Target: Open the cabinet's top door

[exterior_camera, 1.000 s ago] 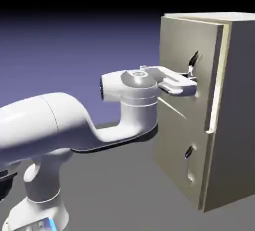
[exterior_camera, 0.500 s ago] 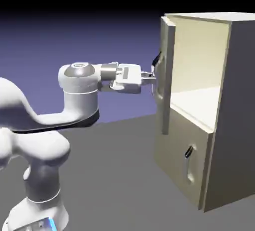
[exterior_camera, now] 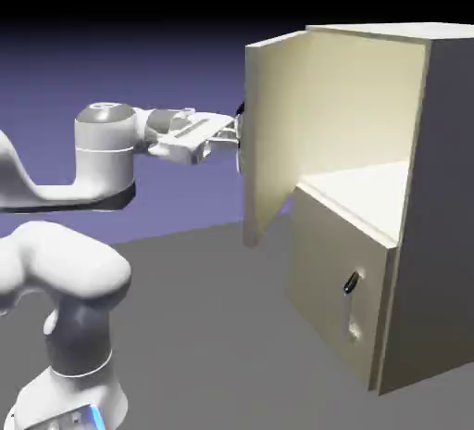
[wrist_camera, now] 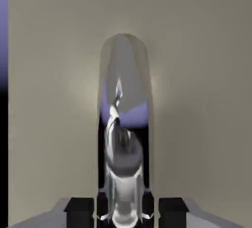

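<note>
The beige cabinet point(exterior_camera: 435, 233) stands at the exterior view's right. Its top door point(exterior_camera: 273, 132) is swung far out to the left, and I see the door's inner face and the bare compartment behind it. My gripper point(exterior_camera: 237, 134) reaches from the left to the door's outer side and is shut on the door's handle, which the door partly hides in that view. In the hand view the silver handle point(wrist_camera: 123, 119) runs up the middle against the beige door panel point(wrist_camera: 197, 99). My gripper point(wrist_camera: 123, 212) is clamped on the handle's lower part, dark fingertips point(wrist_camera: 78, 210) on either side.
Below the open compartment sits the smaller lower panel point(exterior_camera: 338, 294), closed, with its short handle point(exterior_camera: 351, 284). The cabinet's grey side wall point(exterior_camera: 444, 187) faces right. The arm's white links point(exterior_camera: 56, 280) fill the lower left over the grey table point(exterior_camera: 204, 345).
The top door has swung from barely ajar to wide open. My gripper has pulled back to the left with the handle, and the arm has folded toward its base.
</note>
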`<act>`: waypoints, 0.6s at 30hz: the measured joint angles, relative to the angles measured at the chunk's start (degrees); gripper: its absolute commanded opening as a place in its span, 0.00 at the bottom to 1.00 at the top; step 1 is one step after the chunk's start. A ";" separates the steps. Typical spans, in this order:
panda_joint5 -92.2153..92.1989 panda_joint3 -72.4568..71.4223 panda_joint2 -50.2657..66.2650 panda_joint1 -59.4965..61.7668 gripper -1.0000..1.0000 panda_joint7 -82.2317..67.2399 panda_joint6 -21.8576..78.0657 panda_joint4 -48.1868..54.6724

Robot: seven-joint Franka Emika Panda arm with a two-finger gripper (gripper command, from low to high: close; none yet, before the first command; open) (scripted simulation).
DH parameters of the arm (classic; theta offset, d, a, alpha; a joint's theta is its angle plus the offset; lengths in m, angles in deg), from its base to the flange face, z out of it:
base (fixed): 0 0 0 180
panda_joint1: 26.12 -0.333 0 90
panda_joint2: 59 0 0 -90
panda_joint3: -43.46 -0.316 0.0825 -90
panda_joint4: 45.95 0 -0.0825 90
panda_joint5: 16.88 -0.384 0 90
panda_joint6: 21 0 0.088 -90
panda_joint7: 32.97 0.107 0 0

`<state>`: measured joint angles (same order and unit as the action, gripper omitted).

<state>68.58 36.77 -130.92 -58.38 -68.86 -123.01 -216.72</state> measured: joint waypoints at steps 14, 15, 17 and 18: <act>-26.58 -28.06 25.66 8.38 0.00 10.53 27.08 19.26; -27.87 -29.85 27.73 9.71 0.00 11.36 29.14 21.24; -30.15 -33.40 31.88 12.57 0.00 13.07 33.30 25.31; -31.16 -35.16 33.96 14.06 0.00 13.96 35.40 27.38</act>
<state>37.43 1.61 -96.97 -44.32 -54.90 -87.61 -189.34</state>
